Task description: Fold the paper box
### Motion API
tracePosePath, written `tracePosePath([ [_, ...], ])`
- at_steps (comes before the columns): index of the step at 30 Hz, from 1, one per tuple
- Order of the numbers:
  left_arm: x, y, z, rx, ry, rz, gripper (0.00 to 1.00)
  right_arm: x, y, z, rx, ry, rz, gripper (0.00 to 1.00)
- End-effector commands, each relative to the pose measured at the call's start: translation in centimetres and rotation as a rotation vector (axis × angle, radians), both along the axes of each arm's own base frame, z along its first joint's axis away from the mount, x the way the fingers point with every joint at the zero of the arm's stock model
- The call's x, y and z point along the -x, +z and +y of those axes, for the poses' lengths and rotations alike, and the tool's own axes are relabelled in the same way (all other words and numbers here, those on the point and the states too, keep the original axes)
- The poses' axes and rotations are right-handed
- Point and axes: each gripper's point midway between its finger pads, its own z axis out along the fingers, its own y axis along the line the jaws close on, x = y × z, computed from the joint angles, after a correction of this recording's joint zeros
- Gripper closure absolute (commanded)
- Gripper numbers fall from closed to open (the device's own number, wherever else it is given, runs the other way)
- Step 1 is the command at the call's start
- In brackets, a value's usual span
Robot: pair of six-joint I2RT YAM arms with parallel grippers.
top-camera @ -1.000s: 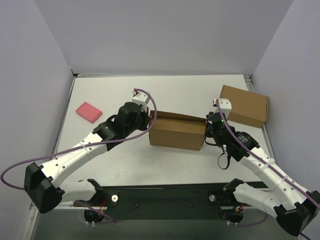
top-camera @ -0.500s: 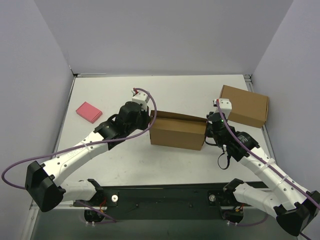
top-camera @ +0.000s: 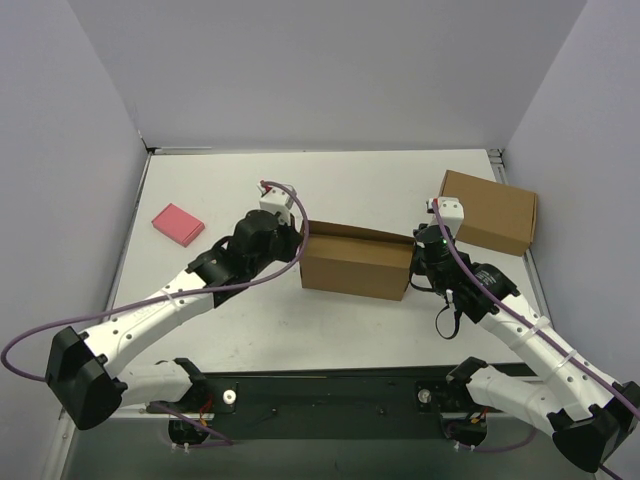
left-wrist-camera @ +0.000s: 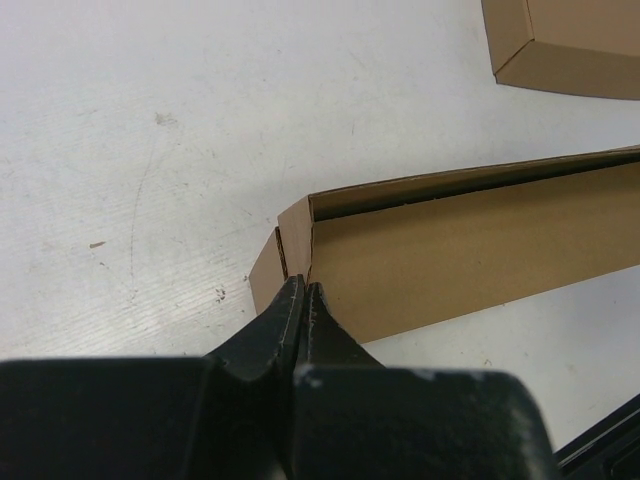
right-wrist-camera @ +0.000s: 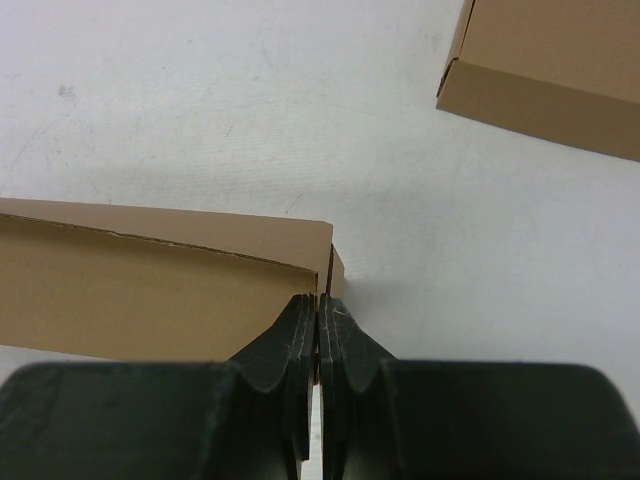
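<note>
L gripper (left-wrist-camera: 303, 295) and R gripper (right-wrist-camera: 318, 312) are both clenched, each apparently pinching an end-flap edge of the paper box (top-camera: 355, 262), which spans betw. my two tips. Est.: box is light, thin-walled, stiff across panels, weak at scores. Grip flaps close to fold line; excess force will crease the board.

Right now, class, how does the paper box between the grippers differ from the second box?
The paper box is held at its ends by the left gripper and right gripper; the second box sits untouched. The paper box's lid shows a gap; the second box looks closed. Both are plain brown cardboard.
</note>
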Motion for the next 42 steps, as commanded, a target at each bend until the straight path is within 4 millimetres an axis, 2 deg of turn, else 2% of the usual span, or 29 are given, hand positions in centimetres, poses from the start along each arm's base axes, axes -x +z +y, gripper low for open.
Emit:
tracePosePath([
  [1,2.2,-5.0,1.3,-0.144,-0.043,0.108,1.00,1.7,-2.5,0.4,0.024,0.052,0.108,1.00],
  [6,3.2,-7.0,1.4,-0.219,-0.071,0.121,1.00,1.7,-2.4,0.4,0.024,0.052,0.106,1.00],
  [10,4.9,-8.9,1.1,-0.291,-0.090,0.137,1.00,1.7,-2.4,0.4,0.022,0.052,0.103,1.00],
  [14,5.5,-10.5,2.1,-0.355,-0.051,0.153,1.00,1.7,-2.4,0.4,0.019,0.049,0.103,1.00],
  [20,5.8,-12.0,3.3,-0.404,-0.018,0.176,1.00,1.8,-2.2,0.4,0.018,0.053,0.099,1.00],
  [26,6.3,-12.8,2.6,-0.386,-0.056,0.203,1.00,1.8,-2.2,0.4,0.015,0.053,0.096,1.00],
  [29,6.2,-12.3,2.2,-0.373,-0.060,0.197,1.00,1.7,-2.1,0.4,0.017,0.053,0.093,1.00],
  [36,4.7,-6.6,0.3,-0.264,-0.072,0.099,0.93,1.8,-2.6,0.1,0.041,0.041,0.096,1.00],
  [42,4.2,-5.5,0.0,-0.188,-0.082,0.101,0.91,2.6,-4.2,-0.7,0.065,0.023,0.097,1.00],
])
